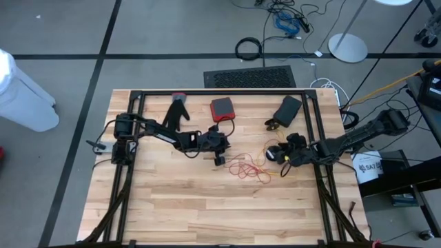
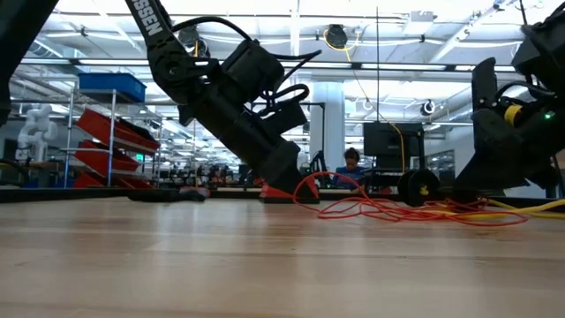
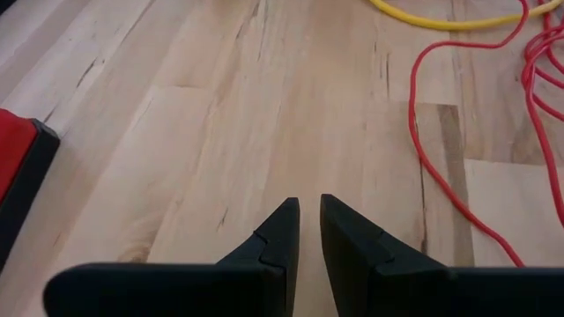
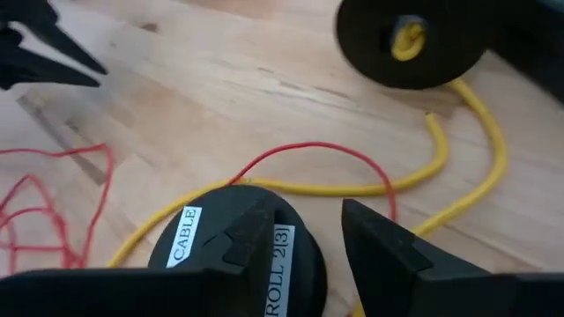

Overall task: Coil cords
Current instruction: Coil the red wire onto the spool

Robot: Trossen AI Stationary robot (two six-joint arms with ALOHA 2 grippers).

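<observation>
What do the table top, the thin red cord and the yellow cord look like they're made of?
Table top: pale wood planks, matte, with visible grain and board seams. Red cord: thin, probably plastic-coated wire, lying in loose tangled loops. Yellow cord: thicker, smooth and slightly glossy, likely plastic- or rubber-jacketed; it bends in soft curves.

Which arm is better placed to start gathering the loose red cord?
Probably the left. The left hand is low over bare wood beside the red cord, fingers nearly together and empty. The right hand is over a black cable spool and the yellow cord.
</observation>
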